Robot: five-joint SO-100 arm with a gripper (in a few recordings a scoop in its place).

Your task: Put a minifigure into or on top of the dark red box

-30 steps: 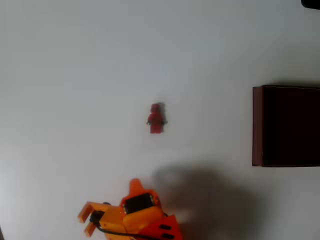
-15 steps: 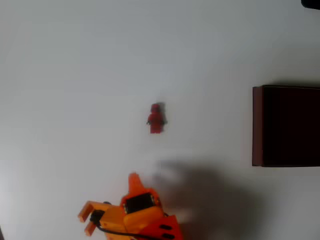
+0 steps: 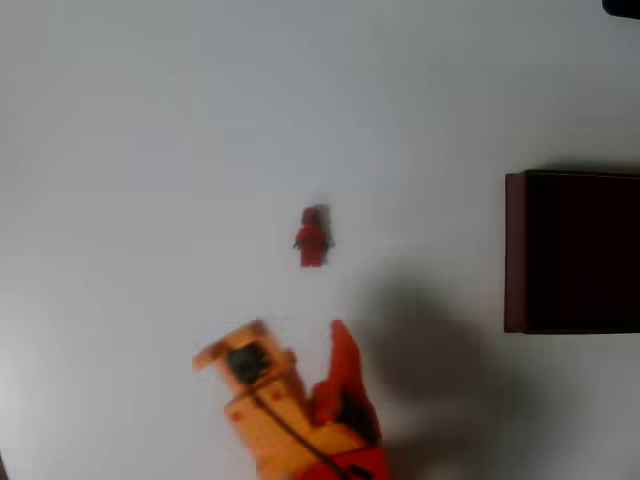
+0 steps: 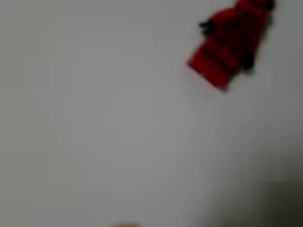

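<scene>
Overhead view puts the minifigure flat on the white tabletop, near the middle, well apart from the dark red box at the right edge. The orange hand sits just below the figure with its fingers spread and nothing between them. Wrist view (blurred) shows the figure off toward the upper right, not centred. A descent on this line would likely miss, or one finger could nudge the tiny figure aside.

Bright even light, soft arm shadow on table, wrist view blurry.
</scene>
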